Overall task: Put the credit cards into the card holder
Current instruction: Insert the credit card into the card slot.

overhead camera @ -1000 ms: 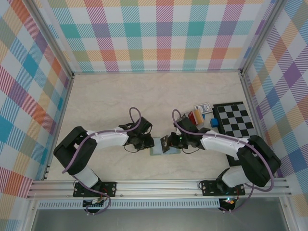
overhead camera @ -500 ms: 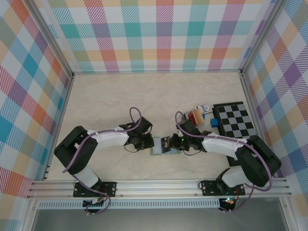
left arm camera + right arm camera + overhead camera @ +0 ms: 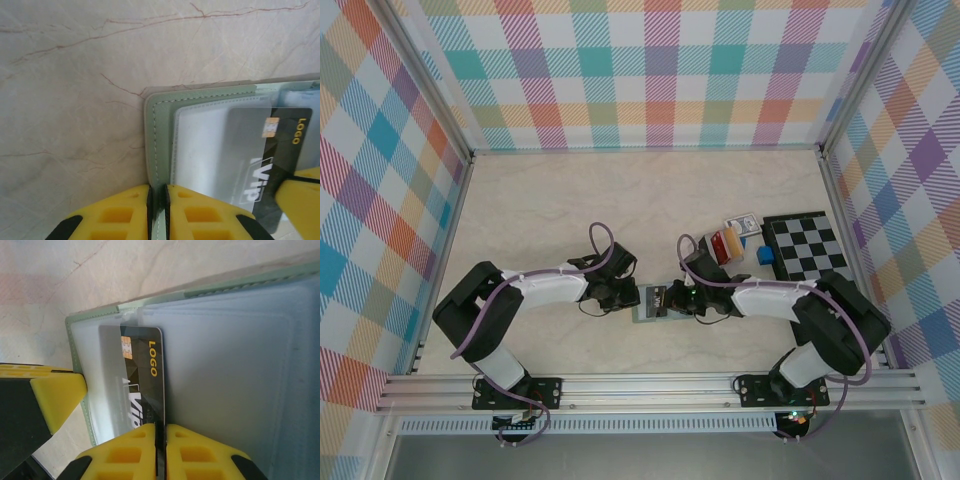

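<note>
The dark card [image 3: 150,385], half tucked in the card holder [image 3: 165,107] on the surface [image 3: 75,100], is pinched by the right tool [image 3: 161,440] and should be pushed toward the left tool [image 3: 157,210], which is clamped on the holder's edge.

pale marble-look table [image 3: 550,210], pastel plaid walls [image 3: 650,70] on three sides, aluminium frame rails [image 3: 650,385], even light
</note>
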